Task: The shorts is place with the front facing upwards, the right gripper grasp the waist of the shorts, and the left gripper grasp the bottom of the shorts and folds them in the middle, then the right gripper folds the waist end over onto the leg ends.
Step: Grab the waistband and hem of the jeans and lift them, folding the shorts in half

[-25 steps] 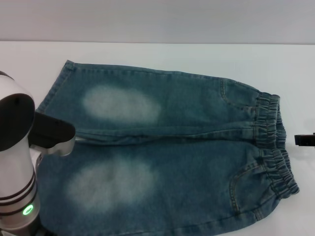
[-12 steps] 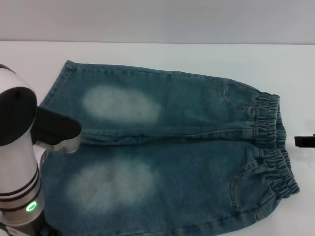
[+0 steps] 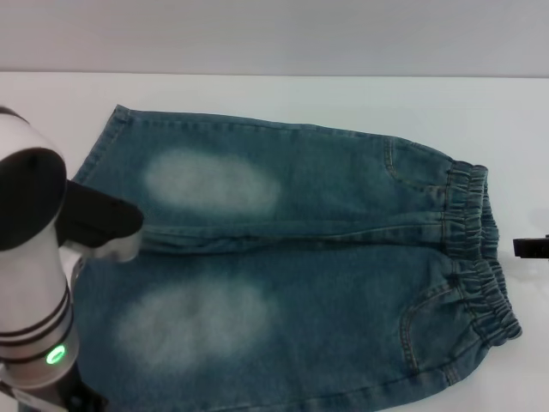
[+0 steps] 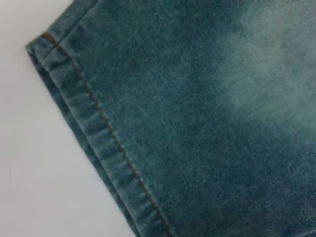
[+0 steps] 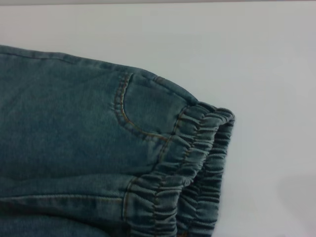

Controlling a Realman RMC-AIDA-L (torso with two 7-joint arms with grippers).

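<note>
The shorts (image 3: 326, 257) lie flat, front up, on the white table (image 3: 257, 94), each leg with a pale oval patch. The waist (image 3: 472, 249) is at the right, and the right wrist view shows its ruffled band (image 5: 192, 163) close up. The bottom, the leg ends (image 3: 94, 159), lies at the left. My left gripper (image 3: 103, 221), on the white-silver arm, hovers by the far leg's hem, whose stitched edge (image 4: 98, 133) shows in the left wrist view. Only a black tip of my right gripper (image 3: 530, 246) shows, just off the waist at the right edge.
The left arm's white cylinder with its green ring light (image 3: 53, 354) covers the near left corner of the shorts. White table surface borders the cloth at the back and on the right (image 5: 266, 59).
The left arm's black head has shifted slightly toward the far side and the right, over the gap between the leg ends. The shorts and the right gripper have not moved.
</note>
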